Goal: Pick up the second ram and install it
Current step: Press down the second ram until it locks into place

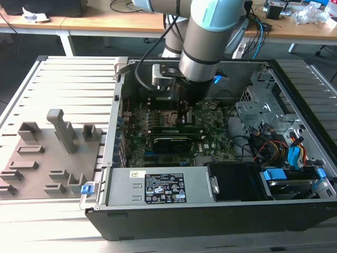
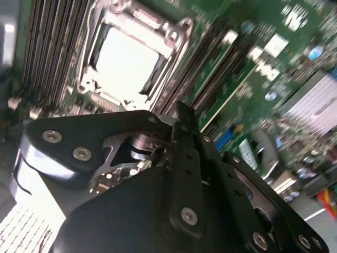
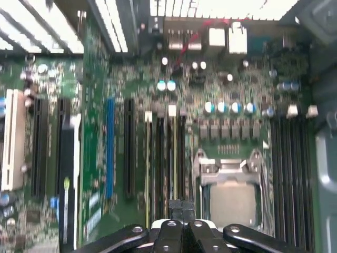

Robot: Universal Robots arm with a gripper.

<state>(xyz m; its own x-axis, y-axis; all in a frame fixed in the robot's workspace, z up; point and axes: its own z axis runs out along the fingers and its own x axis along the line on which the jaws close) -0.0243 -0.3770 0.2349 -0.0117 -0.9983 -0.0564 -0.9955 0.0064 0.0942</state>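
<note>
We start at the exterior view's left, where a flat grey plastic holder tray (image 1: 45, 163) sits on the ribbed metal bench (image 1: 73, 79), its blocky uprights and slots standing bare. Moving right, we reach the open black computer case (image 1: 210, 216), with a boxy silver power supply (image 1: 158, 187) along its near edge. Above that lies the green motherboard (image 1: 210, 142), and a bulky black expansion card (image 1: 171, 143) sits across it. The arm's smooth grey barrel comes down into the case, and the end effector (image 1: 185, 113) hangs low over the board beside the shiny square CPU socket (image 1: 167, 117). In the first wrist view we see its dark metal linkages close together above a slim green stick, the second ram (image 3: 172, 153), standing on edge among the long black memory slots (image 3: 158, 158) next to the socket; whether the fingers clamp it, we cannot tell. Farther right, tangled coloured cables (image 1: 274, 145) and a perforated steel drive cage (image 1: 263, 105) fill the case.
</note>
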